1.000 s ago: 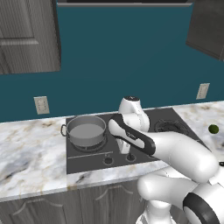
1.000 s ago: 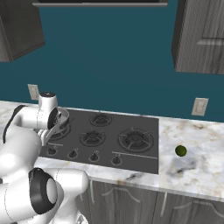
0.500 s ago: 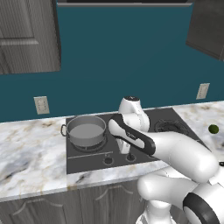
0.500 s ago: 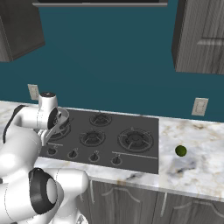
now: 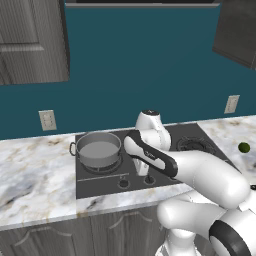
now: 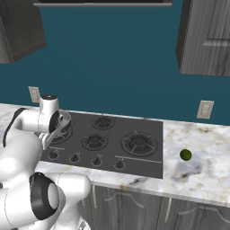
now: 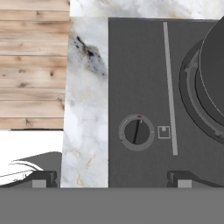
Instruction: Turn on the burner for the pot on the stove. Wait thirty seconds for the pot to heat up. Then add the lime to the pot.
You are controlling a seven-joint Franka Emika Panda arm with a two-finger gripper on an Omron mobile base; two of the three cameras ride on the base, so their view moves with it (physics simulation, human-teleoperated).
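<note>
Burner on, pot heating: gripper [image 7: 111,178], jaws spread wide and empty, hangs over the knob [image 7: 136,131] beside the pot [image 5: 98,149] (lime [image 6: 185,155] untouched); next, keep waiting, then fetch the lime.

No readable words or numbers anywhere; just a small square symbol beside one stove [image 7: 144,70] knob [image 7: 136,132].

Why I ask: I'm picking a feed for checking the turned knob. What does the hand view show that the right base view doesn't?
Hand view: one knob close up with its red mark, the open claw, wooden floor. Right base view: the lime on the counter, a wall outlet. Shared: the stove and marble counter.
</note>
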